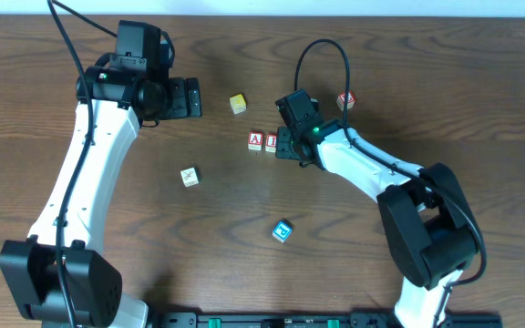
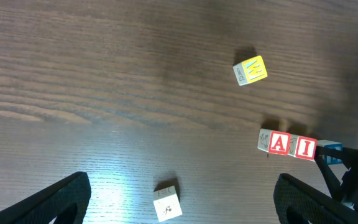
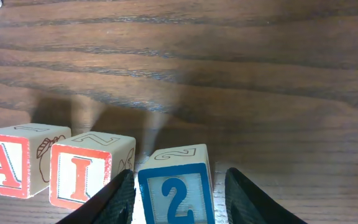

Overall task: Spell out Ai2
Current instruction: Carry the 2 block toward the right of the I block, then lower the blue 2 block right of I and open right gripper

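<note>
A red-letter A block and a red-letter I block stand side by side on the wooden table. They also show in the overhead view, A and I. A blue 2 block stands just right of the I, slightly turned. My right gripper straddles the 2 block. Its left finger is against the block and its right finger stands a little apart, so it is open. My left gripper is wide open and empty, hovering high at the back left.
A yellow W block lies behind the row. A white block lies to the front left, below my left gripper. A red block sits at the back right. A blue block sits near the front.
</note>
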{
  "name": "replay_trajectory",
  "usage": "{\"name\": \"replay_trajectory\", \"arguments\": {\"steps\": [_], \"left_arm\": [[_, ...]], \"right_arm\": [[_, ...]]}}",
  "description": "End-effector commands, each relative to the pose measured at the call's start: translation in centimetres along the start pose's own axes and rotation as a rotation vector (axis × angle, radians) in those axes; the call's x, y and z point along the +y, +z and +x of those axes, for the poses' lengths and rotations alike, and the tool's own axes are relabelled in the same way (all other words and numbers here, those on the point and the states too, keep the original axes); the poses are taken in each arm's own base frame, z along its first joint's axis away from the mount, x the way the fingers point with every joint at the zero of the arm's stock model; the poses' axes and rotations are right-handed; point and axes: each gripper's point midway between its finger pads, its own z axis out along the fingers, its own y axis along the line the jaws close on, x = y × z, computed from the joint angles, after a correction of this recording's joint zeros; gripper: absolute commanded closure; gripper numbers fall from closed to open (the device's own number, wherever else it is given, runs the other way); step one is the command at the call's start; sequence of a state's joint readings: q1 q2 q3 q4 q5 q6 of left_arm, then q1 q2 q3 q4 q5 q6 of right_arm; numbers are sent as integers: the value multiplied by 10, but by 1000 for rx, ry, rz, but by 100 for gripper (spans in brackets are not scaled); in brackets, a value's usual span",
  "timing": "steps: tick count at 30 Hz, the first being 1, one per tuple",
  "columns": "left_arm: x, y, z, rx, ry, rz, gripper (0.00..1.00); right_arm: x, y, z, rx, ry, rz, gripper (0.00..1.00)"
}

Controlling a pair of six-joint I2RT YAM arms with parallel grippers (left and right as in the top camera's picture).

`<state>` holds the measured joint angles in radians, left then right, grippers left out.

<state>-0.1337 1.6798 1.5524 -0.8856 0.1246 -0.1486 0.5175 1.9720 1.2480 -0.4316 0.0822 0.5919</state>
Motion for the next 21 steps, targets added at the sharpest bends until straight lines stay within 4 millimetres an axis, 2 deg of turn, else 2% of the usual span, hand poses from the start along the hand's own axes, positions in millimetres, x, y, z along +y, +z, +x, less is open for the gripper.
{"name": "replay_trajectory", "arguments": {"steps": [1, 9, 18, 21], "left_arm": [[-1, -2, -5, -13, 11, 1, 5], [-1, -2, -5, -13, 12, 1, 4], [-1, -2, -4, -12, 11, 1, 4], [-1, -2, -4, -12, 11, 1, 4]], "right_arm": [[3, 1, -4, -16, 0, 9, 53], [2, 1, -5, -23, 7, 13, 63], [1, 1, -7, -35, 36, 23, 65], [1, 1, -8, -35, 38, 23, 59]]}}
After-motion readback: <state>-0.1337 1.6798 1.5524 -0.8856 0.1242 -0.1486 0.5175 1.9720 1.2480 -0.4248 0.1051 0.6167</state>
